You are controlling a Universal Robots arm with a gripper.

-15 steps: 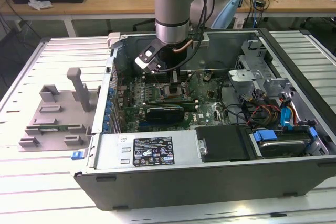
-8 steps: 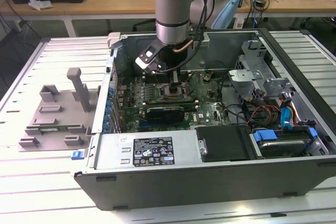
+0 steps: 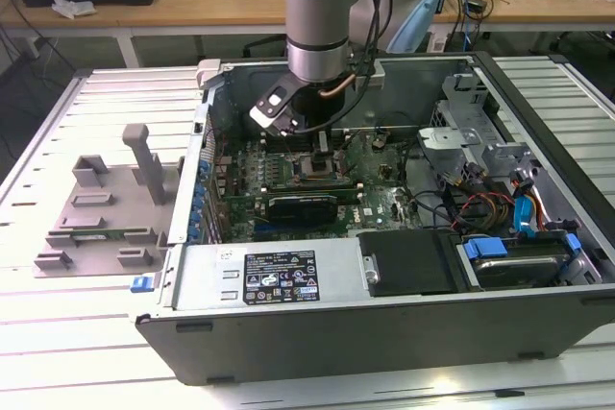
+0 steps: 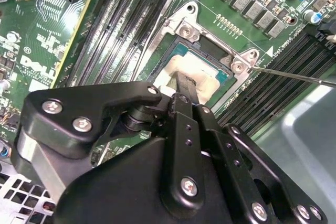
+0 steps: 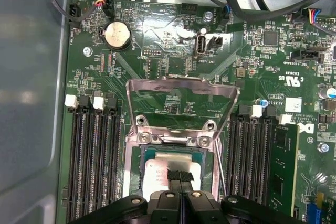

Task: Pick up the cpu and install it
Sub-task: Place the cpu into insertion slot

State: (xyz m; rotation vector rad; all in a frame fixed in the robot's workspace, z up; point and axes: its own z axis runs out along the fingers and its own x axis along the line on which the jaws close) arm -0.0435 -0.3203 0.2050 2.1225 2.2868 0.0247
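A slatted bench (image 3: 58,352) carries an open computer case (image 3: 384,324), with a grey tray (image 3: 106,208) beside it on the exterior view's left. The arm (image 3: 322,7) reaches down into the case over the green motherboard (image 5: 157,56). The socket's metal plate (image 5: 181,103) stands flipped up. The cpu (image 5: 157,174) (image 4: 206,75) lies in the socket. The hand (image 5: 179,176) (image 4: 185,83) has its fingers drawn together, with their tips on the cpu's top.
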